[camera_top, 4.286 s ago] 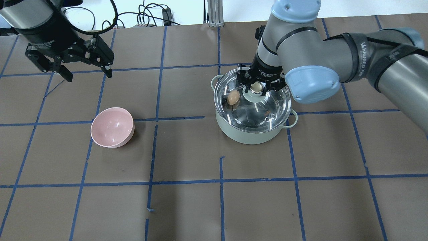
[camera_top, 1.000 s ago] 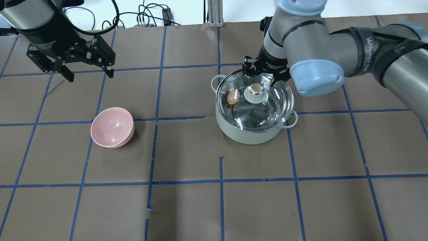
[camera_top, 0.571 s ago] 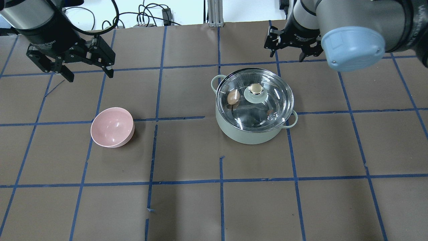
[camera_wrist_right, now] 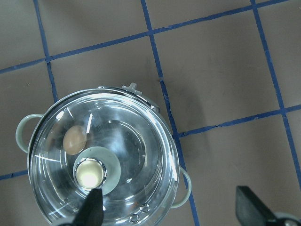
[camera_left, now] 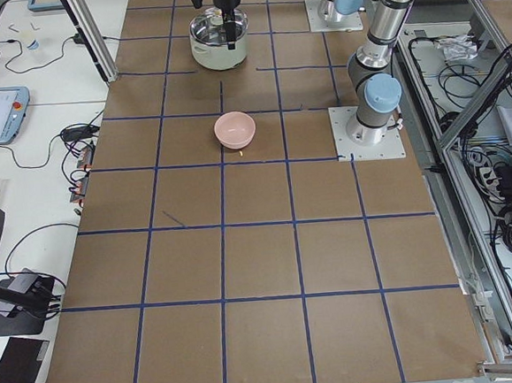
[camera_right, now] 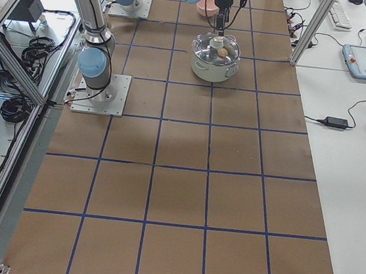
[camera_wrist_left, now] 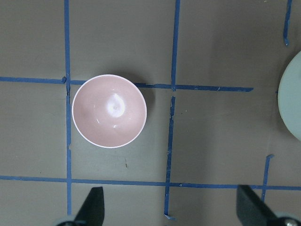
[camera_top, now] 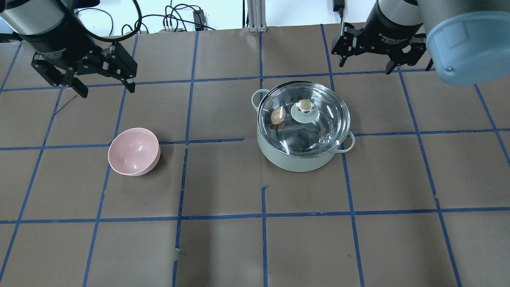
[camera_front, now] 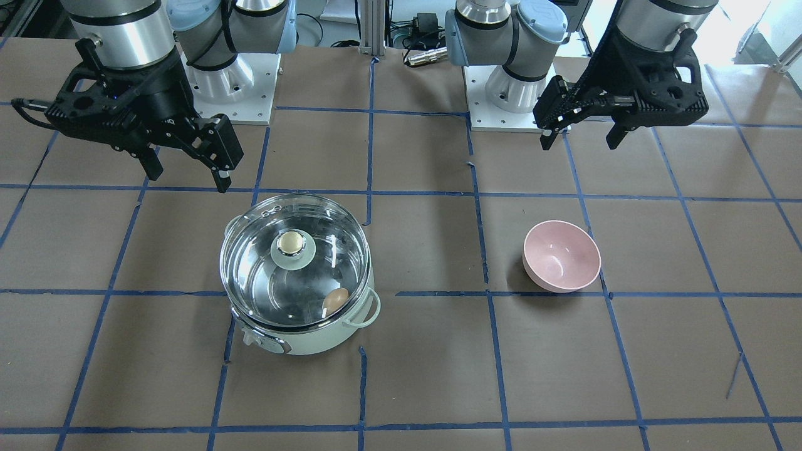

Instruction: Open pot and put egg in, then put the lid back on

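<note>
The mint-green pot (camera_top: 301,158) stands right of the table's centre, but left of centre in the front view (camera_front: 301,339). The glass lid (camera_top: 323,123) sits closed on it, with its gold knob on top. The brown egg (camera_top: 277,115) lies inside the pot under the glass, and it also shows in the right wrist view (camera_wrist_right: 74,140). My right gripper (camera_top: 364,65) is open and empty, raised behind the pot and apart from the lid. My left gripper (camera_top: 106,91) is open and empty, raised at the far left.
A pink bowl (camera_top: 133,151) stands empty on the left side, below my left gripper, and shows in the left wrist view (camera_wrist_left: 109,111). Blue tape lines grid the brown table. Cables lie beyond the far edge.
My right gripper was around the lid knob, let go of it, and has risen and moved back and to the right. The lid stays on the pot. The left arm has not moved.
</note>
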Robot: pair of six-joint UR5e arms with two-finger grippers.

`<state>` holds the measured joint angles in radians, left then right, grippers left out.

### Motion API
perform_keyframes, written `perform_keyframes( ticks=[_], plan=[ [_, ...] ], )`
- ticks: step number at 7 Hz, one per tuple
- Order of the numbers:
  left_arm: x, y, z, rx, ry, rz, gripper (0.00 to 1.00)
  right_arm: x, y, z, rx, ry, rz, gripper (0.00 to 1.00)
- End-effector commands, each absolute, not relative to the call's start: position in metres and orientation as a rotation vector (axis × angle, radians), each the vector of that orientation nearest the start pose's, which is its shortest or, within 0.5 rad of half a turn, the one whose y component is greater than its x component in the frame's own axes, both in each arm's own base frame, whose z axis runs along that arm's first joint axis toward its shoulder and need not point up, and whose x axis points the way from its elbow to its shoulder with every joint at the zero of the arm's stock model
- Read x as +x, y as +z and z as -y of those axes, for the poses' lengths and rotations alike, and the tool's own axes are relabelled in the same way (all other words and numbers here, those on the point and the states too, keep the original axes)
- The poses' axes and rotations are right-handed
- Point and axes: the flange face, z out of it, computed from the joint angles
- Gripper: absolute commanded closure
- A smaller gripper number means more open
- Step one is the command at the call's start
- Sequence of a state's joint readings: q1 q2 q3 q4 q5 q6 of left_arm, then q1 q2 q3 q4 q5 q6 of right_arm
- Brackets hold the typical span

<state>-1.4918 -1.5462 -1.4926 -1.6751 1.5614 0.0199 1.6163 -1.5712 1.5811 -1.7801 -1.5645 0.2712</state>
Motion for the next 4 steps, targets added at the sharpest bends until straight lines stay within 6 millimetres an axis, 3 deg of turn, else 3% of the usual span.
perform_keyframes(
  ticks=[1, 2, 4],
  plan=[
    [-0.097, 0.528, 0.488, -0.089, 0.002, -3.150, 0.00, 0.158, 0.510, 0.494, 0.321, -0.282, -3.058, 0.00],
    [-0.095, 0.528, 0.488, -0.091, 0.003, -3.139, 0.00, 0.156, 0.507, 0.495, 0.225, -0.281, -3.076, 0.00],
    [-0.093, 0.528, 0.485, -0.096, 0.046, -3.132, 0.00, 0.148, 0.499, 0.495, 0.215, -0.230, -3.084, 0.00]
  ],
)
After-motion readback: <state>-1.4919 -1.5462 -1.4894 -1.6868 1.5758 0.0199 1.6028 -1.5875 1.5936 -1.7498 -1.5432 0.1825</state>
